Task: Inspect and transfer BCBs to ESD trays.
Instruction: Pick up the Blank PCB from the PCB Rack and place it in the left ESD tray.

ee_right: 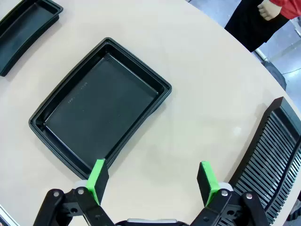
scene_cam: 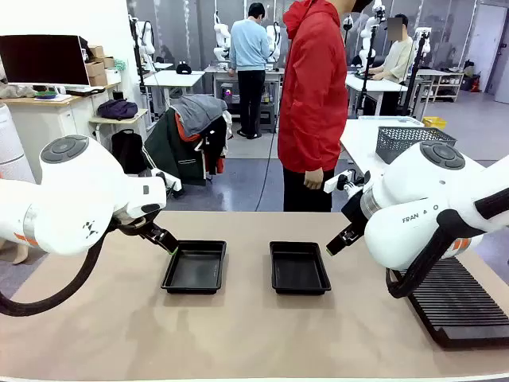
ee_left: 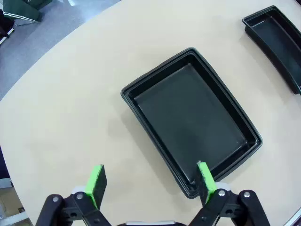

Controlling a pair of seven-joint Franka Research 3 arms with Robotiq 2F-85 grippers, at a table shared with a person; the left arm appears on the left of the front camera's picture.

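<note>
Two shallow black rectangular plastic trays lie side by side, a gap between them, on the pale beige surface [scene_cam: 254, 334], their floors bare. The first black tray [ee_left: 190, 117] sits just below and ahead of the left claw [ee_left: 150, 182]. Its green-padded fingers stand spread wide with nothing between them. One pad hangs over the tray's near corner, the other over the surface beside it.

The second black tray [ee_right: 99, 106] lies ahead of the right claw [ee_right: 153, 181], which is also spread wide and holds nothing. One of its pads hangs over the tray's near edge. The other hangs over the open stretch between that tray and a long black ribbed rack [ee_right: 273, 155], which lies on the claw's other side.

Seen from the front, each claw hovers above the surface near the outer far corner of its own tray. Beyond both claws, a person in a red jacket [scene_cam: 314, 87] stands at the far edge of the surface, one hand [scene_cam: 312, 179] hanging down. A grey wire mesh basket [scene_cam: 409, 142] rests on a white table behind the right arm.
</note>
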